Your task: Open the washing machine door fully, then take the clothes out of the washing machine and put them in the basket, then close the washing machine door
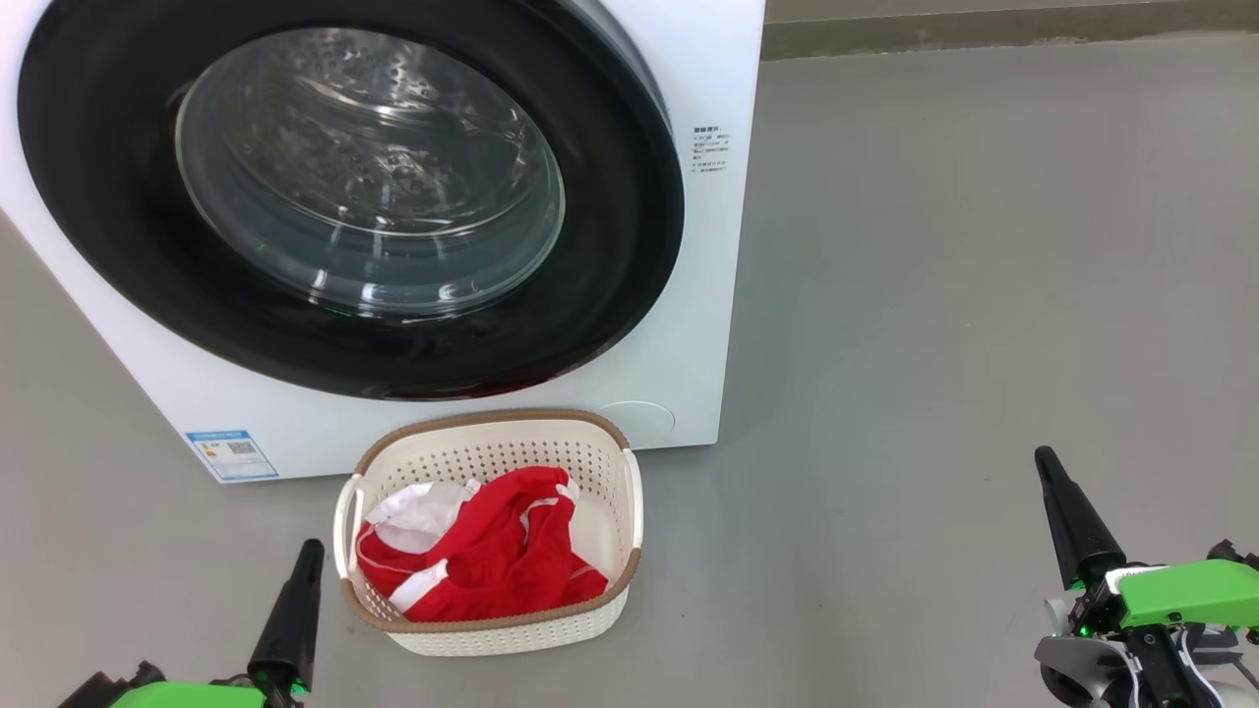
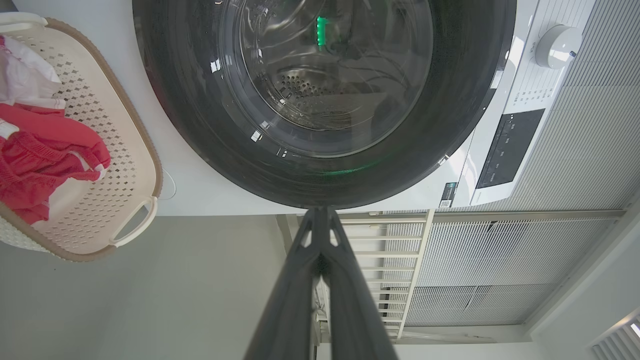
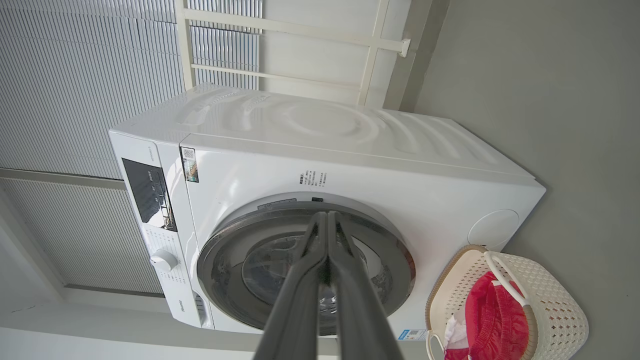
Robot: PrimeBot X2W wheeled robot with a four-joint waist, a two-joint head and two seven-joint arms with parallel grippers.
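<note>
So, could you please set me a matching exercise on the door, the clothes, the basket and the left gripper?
Things:
1 door
2 clothes
3 basket
4 left gripper

States:
A lying in the basket
B fingers together, holding nothing
C closed flush on the machine
D standing on the floor before the machine

Pairs: 1-C; 2-A; 3-D; 4-B

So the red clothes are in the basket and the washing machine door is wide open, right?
No, the washing machine door is shut, flat against the washing machine; the right wrist view shows it. The red clothes are in the basket.
</note>
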